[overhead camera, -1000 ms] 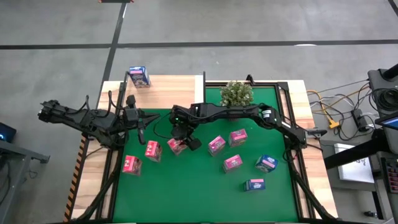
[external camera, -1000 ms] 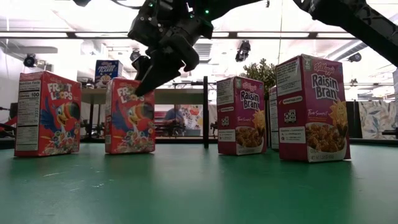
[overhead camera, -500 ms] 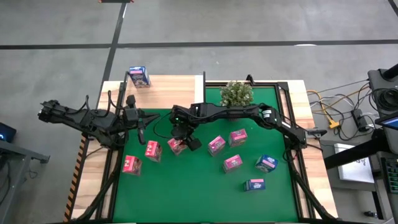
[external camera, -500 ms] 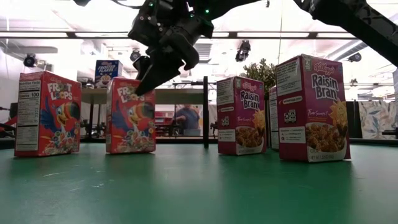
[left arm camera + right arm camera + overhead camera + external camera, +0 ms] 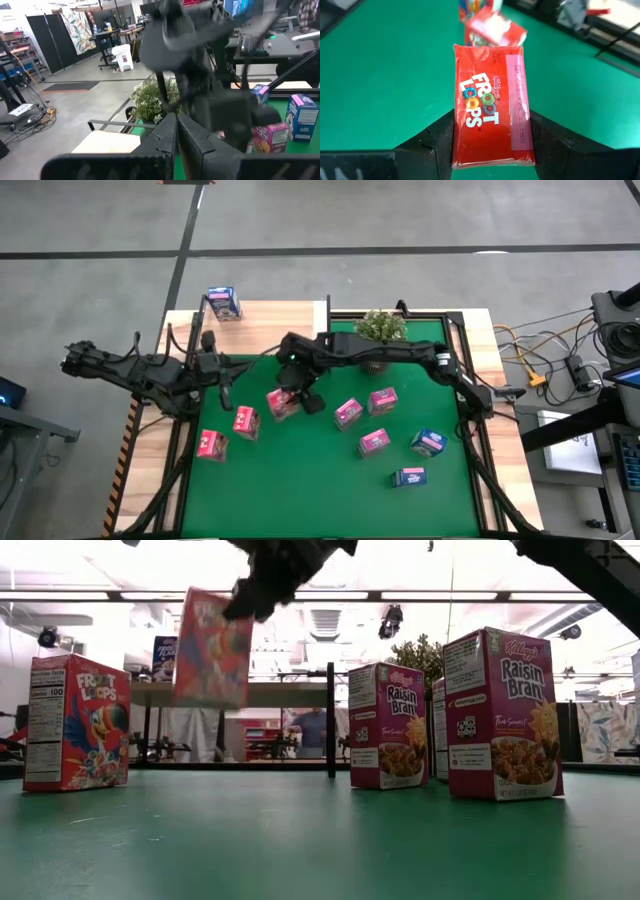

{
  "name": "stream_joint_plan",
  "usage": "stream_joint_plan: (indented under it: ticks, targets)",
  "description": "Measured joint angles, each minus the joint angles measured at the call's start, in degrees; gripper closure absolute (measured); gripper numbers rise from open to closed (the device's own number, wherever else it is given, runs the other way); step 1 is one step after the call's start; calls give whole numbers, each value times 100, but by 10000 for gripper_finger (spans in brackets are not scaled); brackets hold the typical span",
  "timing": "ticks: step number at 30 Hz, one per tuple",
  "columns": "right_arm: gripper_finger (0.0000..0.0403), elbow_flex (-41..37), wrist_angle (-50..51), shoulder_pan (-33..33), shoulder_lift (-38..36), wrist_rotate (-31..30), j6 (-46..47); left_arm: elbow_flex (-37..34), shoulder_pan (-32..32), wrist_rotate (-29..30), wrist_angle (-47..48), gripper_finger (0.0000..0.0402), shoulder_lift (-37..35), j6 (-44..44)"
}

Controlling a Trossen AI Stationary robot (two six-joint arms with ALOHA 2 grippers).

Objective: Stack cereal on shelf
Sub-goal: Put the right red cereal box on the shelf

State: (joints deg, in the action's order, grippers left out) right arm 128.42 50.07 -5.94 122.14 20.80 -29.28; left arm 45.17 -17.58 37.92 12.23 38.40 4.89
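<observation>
The right claw [image 5: 492,145] pinches a red Froot Loops box [image 5: 492,102] by its sides, lifted clear above the green mat [image 5: 330,490] near the counter's left edge. Pink Raisin Bran boxes [image 5: 502,715] stand rightward. The left claw [image 5: 176,137], pressed together, waits by the shelf [image 5: 270,320].

High view: overhead, straight down on the whole green mat [image 5: 330,480] and both arms. Low view: at mat level, close, facing level into the room. Right wrist view: close on a red cardboard Froot Loops box [image 5: 492,112], mat beyond. Left wrist view: faces across the table toward the small potted green plant [image 5: 152,100]. High and low views share that box.
</observation>
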Motion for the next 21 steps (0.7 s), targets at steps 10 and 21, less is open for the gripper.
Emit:
stream_joint_plan:
  ticks: [10, 21]
  targets:
    - [209, 665, 459, -635, -446, -1008, 185, 2, 0, 2, -27, 402, -30, 0]
    - [209, 660, 401, -1921, -500, -1071, 14, 2, 0, 2, -70, 402, -34, 0]
